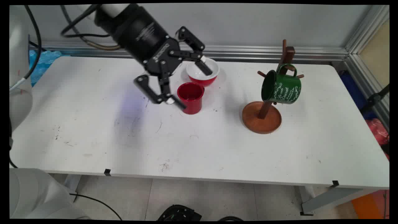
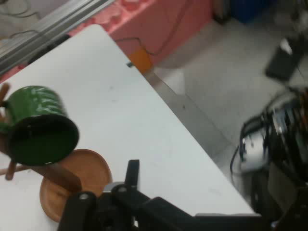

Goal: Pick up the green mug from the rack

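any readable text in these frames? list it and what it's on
Green mug hanging on the wooden mug tree: white script lettering, too small to read.
Black wrist above the hand: faint light print, unreadable.
Red cup, red-and-white bowl, table: no text.

Robotics lab, aluminium framing, white table

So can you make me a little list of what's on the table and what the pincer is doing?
pincer: open, tilted, one finger beside the red cup, the other over the bowl
red cup: upright, in front of the bowl
bowl: red outside, white inside
green mug: hanging by its handle on the rack
rack: wooden, round base, right of the cup
table: white, scuffed
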`<act>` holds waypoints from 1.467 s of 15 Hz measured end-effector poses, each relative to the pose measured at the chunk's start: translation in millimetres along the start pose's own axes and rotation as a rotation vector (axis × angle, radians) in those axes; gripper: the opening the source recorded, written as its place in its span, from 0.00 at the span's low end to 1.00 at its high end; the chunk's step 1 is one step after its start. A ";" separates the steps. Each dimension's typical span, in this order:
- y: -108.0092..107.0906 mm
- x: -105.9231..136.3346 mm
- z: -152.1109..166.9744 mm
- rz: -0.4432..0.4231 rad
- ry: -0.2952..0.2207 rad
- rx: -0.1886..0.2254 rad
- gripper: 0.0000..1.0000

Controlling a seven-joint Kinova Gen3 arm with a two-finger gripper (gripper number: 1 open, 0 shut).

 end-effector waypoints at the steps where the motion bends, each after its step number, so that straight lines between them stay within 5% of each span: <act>1: -3.0 1.7 2.3 -0.060 0.012 0.016 1.00; 12: -31.2 21.8 54.9 -0.614 0.069 0.188 1.00; 22: -44.4 23.7 118.6 -0.916 0.078 0.261 1.00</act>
